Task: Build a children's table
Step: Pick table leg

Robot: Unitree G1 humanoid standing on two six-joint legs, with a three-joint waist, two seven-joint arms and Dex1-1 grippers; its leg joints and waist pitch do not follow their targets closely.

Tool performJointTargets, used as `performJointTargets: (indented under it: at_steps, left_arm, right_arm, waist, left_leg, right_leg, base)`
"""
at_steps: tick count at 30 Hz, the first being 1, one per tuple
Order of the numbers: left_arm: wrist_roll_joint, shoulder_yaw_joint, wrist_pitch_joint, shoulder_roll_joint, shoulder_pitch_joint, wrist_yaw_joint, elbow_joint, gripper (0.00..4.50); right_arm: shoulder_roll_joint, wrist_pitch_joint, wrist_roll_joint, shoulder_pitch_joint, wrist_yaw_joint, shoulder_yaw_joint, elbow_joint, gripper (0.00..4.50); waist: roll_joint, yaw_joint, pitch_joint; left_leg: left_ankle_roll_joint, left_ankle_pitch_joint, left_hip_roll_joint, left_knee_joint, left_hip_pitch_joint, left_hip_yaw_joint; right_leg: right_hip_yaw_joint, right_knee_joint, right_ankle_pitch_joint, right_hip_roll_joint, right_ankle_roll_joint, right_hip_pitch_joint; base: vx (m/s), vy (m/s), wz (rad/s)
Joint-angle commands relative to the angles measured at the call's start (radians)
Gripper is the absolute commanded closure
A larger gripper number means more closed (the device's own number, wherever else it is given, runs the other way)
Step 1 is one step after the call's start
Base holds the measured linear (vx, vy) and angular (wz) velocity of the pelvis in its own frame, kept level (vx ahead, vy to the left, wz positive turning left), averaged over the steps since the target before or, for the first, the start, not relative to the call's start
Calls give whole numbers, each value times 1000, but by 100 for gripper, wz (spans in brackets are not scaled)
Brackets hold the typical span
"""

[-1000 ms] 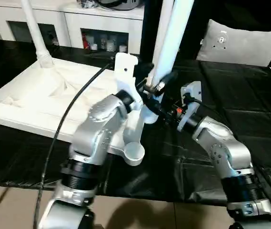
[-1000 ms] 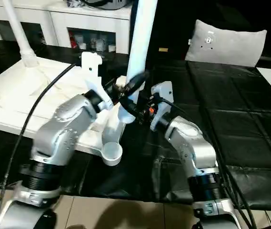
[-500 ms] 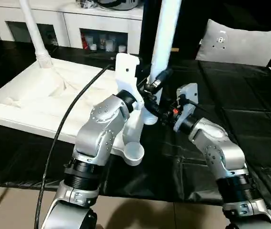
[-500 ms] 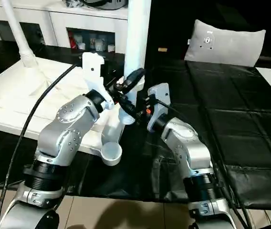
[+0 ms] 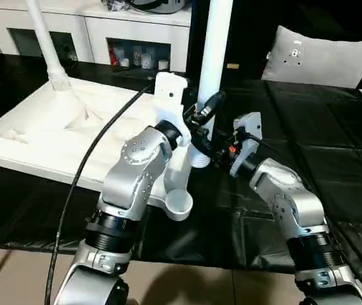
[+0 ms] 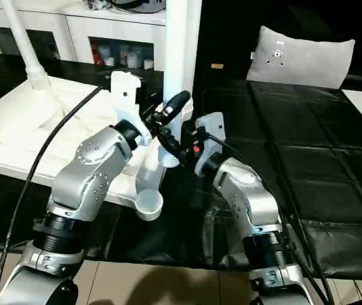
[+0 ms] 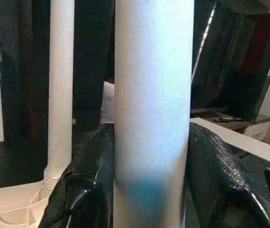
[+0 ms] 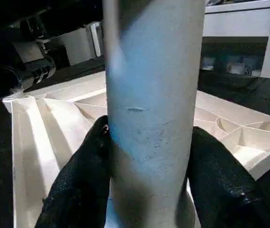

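The children's table lies upside down: its white ribbed top (image 5: pixel 53 133) rests on the black surface. One white leg (image 5: pixel 46 44) stands in the far left corner socket. A second leg (image 5: pixel 217 44) stands upright at the far right corner, and both grippers hold a third leg low down. My left gripper (image 5: pixel 201 117) is shut on it, with its black fingers (image 7: pixel 85 190) pressed against both sides of the leg (image 7: pixel 153 95). My right gripper (image 5: pixel 214 152) grips the same leg (image 8: pixel 153 95) lower, near its base, its fingers (image 8: pixel 80 190) against it. The near corner socket (image 5: pixel 179 203) is bare.
A white glass-door cabinet (image 5: pixel 104 32) runs along the back. A grey cushion (image 5: pixel 320 57) lies at the back right on the black covering (image 5: pixel 308 152). A black cable (image 5: pixel 85 165) hangs from my left arm across the table top. The covering's front edge is close.
The held leg has swung from leaning right to upright. My left gripper's fingers have closed in onto it. The right gripper has kept its grip.
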Motion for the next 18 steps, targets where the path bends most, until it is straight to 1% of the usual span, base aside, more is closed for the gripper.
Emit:
performJointTargets:
  at_steps: [1,4,5,6,8,10,11,12,13,14,17,18]
  left_arm:
    - [30,17,-3,9,-17,41,25,265]
    - [17,28,0,-1,-20,44,29,265]
    - [-19,56,13,-20,-24,47,29,265]
    - [-32,70,20,-29,-27,55,32,265]
    - [-40,80,24,-35,-29,62,35,265]
    - [-45,94,35,-39,-32,80,46,265]
    - [-45,94,35,-39,-32,80,46,265]
    - [-43,98,37,-38,-32,88,49,265]
    - [-55,116,40,-41,-31,97,50,265]
    - [-67,128,43,-42,-33,98,51,265]
    - [-84,151,46,-39,-41,98,60,265]
    - [-88,158,48,-38,-44,98,64,265]
  right_arm:
    - [-15,-15,-12,-21,-3,-7,-9,261]
    - [-15,-15,-16,-21,-9,-9,-5,261]
    - [-14,-10,-17,-27,-17,-14,2,261]
    - [-13,-1,-11,-30,-19,-20,5,261]
    - [-13,6,-5,-32,-19,-25,8,261]
    - [-15,4,-3,-38,-18,-31,14,192]
    - [-15,4,-3,-38,-18,-31,14,189]
    - [-17,0,-6,-41,-17,-32,20,189]
    - [-23,13,17,-38,13,-35,12,170]
    - [-25,23,25,-36,19,-37,5,170]
    - [-26,29,33,-31,20,-42,-4,138]
    - [-29,31,38,-28,25,-44,-9,127]
  waist:
    - [11,-2,-71]
    - [8,-4,-69]
    - [7,-5,-69]
    - [2,-6,-69]
    - [5,-6,-69]
    - [-2,-8,-70]
    - [1,-7,-70]
    - [1,-9,-70]
    - [-2,-12,-70]
    - [-2,-13,-69]
    - [1,-14,-70]
    - [0,-14,-70]
  left_leg:
    - [26,-29,57,-69,-5,-10]
    - [27,-36,56,-69,-5,-9]
    - [26,-38,56,-69,-6,-8]
    - [26,-39,55,-69,-7,-8]
    - [26,-40,55,-69,-6,-8]
    - [34,-29,55,-68,-7,-8]
    - [36,-23,55,-68,-8,-8]
    - [40,-18,55,-68,-9,-9]
    - [46,-18,53,-67,-9,-8]
    - [51,-22,52,-66,-8,-7]
    - [55,-14,53,-65,-8,-7]
    - [55,-14,54,-66,-8,-8]
  right_leg:
    - [60,-68,-23,-91,-187,73]
    - [60,-69,-33,-91,-188,73]
    - [60,-70,-42,-92,-188,74]
    - [60,-72,-52,-91,-188,75]
    - [60,-71,-59,-92,-189,73]
    - [60,-71,-55,-91,-185,74]
    - [60,-69,-49,-92,-186,74]
    - [59,-68,-41,-91,-187,74]
    - [59,-69,-41,-90,-184,75]
    - [59,-72,-55,-90,-181,75]
    - [59,-72,-59,-90,-184,72]
    - [58,-72,-58,-89,-185,72]
  base:
    - [0,0,0]
    - [0,0,0]
    - [0,0,0]
    - [0,0,0]
    - [0,0,0]
    - [0,0,0]
    - [0,0,0]
    - [0,0,0]
    - [0,0,0]
    - [0,0,0]
    - [0,0,0]
    - [0,0,0]
